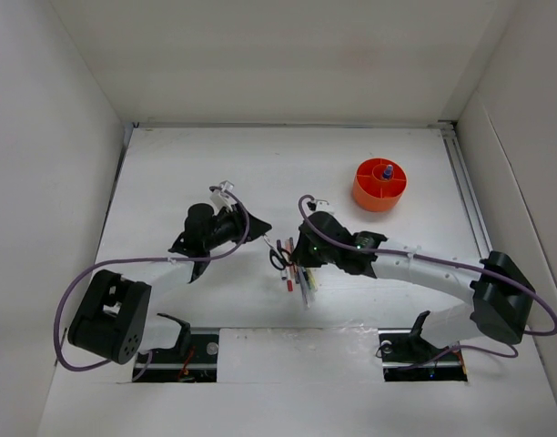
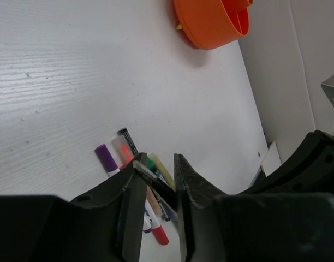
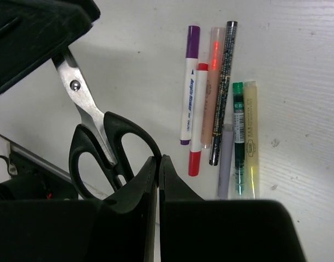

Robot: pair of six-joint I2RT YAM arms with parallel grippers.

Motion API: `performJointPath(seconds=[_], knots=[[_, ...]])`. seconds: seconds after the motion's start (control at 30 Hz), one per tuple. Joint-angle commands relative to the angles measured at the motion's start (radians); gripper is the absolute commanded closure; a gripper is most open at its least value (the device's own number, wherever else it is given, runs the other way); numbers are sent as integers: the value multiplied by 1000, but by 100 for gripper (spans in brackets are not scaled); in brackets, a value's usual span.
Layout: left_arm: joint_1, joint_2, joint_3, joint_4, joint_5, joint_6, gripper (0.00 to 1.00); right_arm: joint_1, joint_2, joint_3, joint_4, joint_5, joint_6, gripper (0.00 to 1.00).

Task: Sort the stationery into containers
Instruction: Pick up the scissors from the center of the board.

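White table, plain white walls, matte and slightly grained.

Key relation: the scissors bridge the two pincers. Their long axis runs left arm to right arm, with the steel blades under the left pincer and the black plastic loops at the right pincer.
- Left pincer: jaws apart with a blade lying diagonally in the gap. Can't tell if it bites yet.
- Right pincer: jaws together, tip touching the rim of one loop. Can't tell whether it pinches the rim or just rests beside it.

Pens lie flat just beside the scissors, on the side away from the left arm. They form one loose fan, roughly parallel, with axes running near to far on the table. In it:
- purple-cap marker
- red-tipped marker
- dark speckled pen
- green pen
- yellow pen

All are slim, smooth cylinders touching their neighbours, so picking one cleanly looks fiddly.

Holder: round, glossy orange plastic, well apart from the pile, far and to the right. The blue-capped bottle stands upright inside it. Nothing else shows in it.

My read: the right arm is nearer both the pile and the holder, so it is the natural carrier. The scissors are the awkward item, being long, rigid and taller than the holder wall.
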Motion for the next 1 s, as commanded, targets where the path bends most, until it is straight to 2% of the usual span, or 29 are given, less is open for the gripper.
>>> performJointPath(seconds=[0.0,0.1,0.27,0.33,0.37,0.5,0.6,0.7,0.97], knots=[[-6,11,48,69,21,2,84,20,-11,59,91,-15,-10,100],[-6,11,36,84,21,2,98,20,-1,68,91,0,-10,100],[-6,-55,16,84,21,2,100,20,17,68,91,0,-10,99],[-6,-69,31,74,42,12,100,20,17,68,91,0,-10,86],[-6,-81,31,48,53,29,100,20,8,68,91,0,-22,73],[-6,-104,31,22,82,66,100,20,-27,77,59,-35,-81,52],[-6,-115,31,8,129,95,100,20,-76,77,68,-98,-127,40],[-6,-125,22,8,162,95,100,20,-125,45,105,-122,-173,34],[-84,-125,53,58,255,63,100,20,-83,56,235,-197,-308,36]])
